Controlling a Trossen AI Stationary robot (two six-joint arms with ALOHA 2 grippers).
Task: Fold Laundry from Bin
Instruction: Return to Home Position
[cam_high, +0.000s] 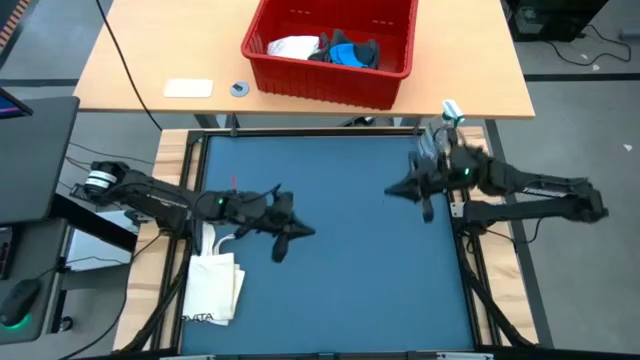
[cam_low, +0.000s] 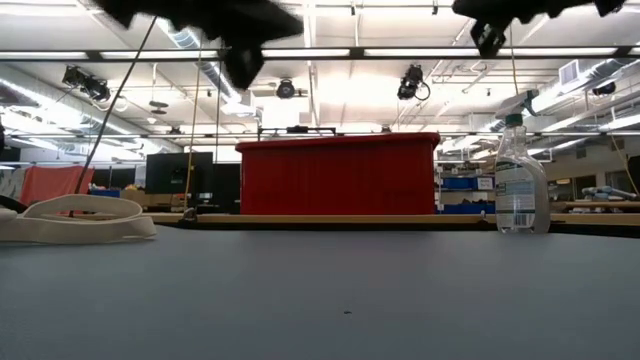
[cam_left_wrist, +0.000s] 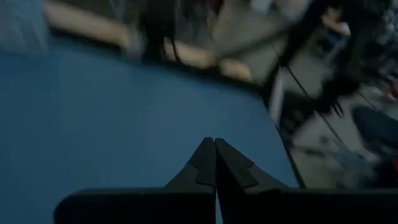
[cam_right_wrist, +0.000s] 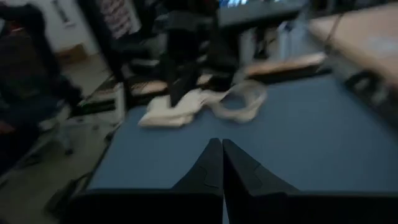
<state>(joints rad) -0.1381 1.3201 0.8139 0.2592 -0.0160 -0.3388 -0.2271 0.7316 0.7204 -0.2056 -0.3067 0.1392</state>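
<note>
The red bin (cam_high: 330, 50) stands on the wooden table beyond the blue mat and also shows in the low view (cam_low: 338, 175). Inside it lie white (cam_high: 292, 47), bright blue (cam_high: 350, 55) and dark (cam_high: 365, 48) laundry pieces. My left gripper (cam_high: 290, 235) is shut and empty above the mat's left part; its closed fingertips show in the left wrist view (cam_left_wrist: 214, 152). My right gripper (cam_high: 400, 190) is shut and empty above the mat's right part, fingertips together in the right wrist view (cam_right_wrist: 222, 152). Both hang high above the mat in the low view.
A cream tote bag (cam_high: 215, 285) with long handles lies at the mat's left near edge. A clear plastic bottle (cam_high: 450, 115) stands at the mat's far right corner. A white card (cam_high: 188, 88) and a small round object (cam_high: 239, 89) lie on the wooden table.
</note>
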